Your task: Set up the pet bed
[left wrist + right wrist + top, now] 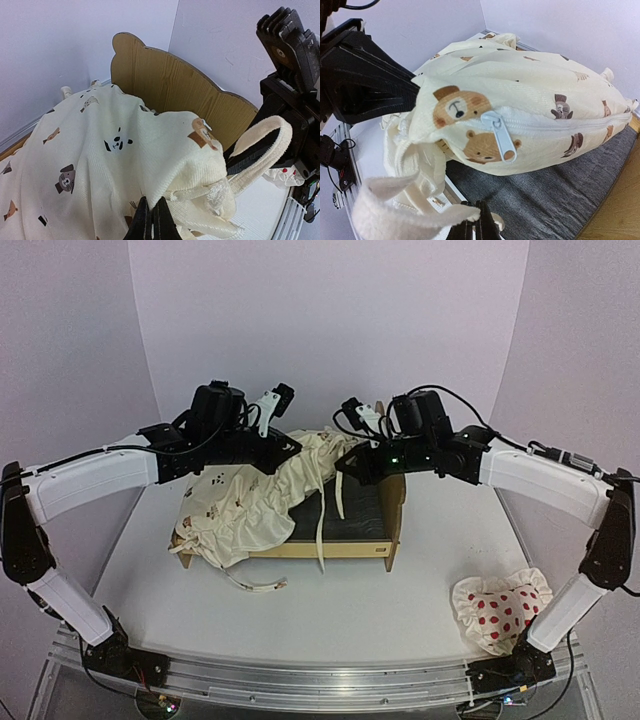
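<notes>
We're taking the pet bed [330,551] as anchor. The cover [245,505] is lying in the bed over its left half and spilling past its left end. A cord [258,587] is trailing on the table [330,630] just before the bed. The pillow [500,612] is sitting right of and before the bed, well apart.

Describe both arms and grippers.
The left arm and right arm have white tubular links, black joints and black cables looping over the wrists; a green light glows on the right one. The left gripper and right gripper are black, slim-fingered.
</notes>
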`<state>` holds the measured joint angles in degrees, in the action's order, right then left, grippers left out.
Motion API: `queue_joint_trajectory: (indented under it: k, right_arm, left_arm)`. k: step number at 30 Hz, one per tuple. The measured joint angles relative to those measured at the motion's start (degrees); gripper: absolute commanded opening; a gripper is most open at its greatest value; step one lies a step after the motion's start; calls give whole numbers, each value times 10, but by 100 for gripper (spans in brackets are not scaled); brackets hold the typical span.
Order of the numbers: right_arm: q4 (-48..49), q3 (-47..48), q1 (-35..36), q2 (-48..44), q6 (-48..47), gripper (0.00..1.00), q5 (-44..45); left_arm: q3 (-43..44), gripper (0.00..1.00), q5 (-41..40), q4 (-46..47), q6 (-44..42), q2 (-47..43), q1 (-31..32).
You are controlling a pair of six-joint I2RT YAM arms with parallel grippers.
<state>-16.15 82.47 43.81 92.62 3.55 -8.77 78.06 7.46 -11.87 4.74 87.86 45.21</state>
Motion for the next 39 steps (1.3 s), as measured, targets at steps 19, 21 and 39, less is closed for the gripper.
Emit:
queue_joint_trajectory:
  k: [19, 21, 39]
  right_arm:
    - [-14, -52, 0, 16, 18, 0, -16]
    - [-14, -54, 0, 18, 18, 0, -18]
    - [-14, -83, 0, 45, 60, 0, -4]
  left_arm:
    - [-7, 0, 4, 3, 2, -8, -1]
    - [-7, 0, 4, 3, 3, -8, -1]
    - [-7, 0, 14, 3, 6, -8, -1]
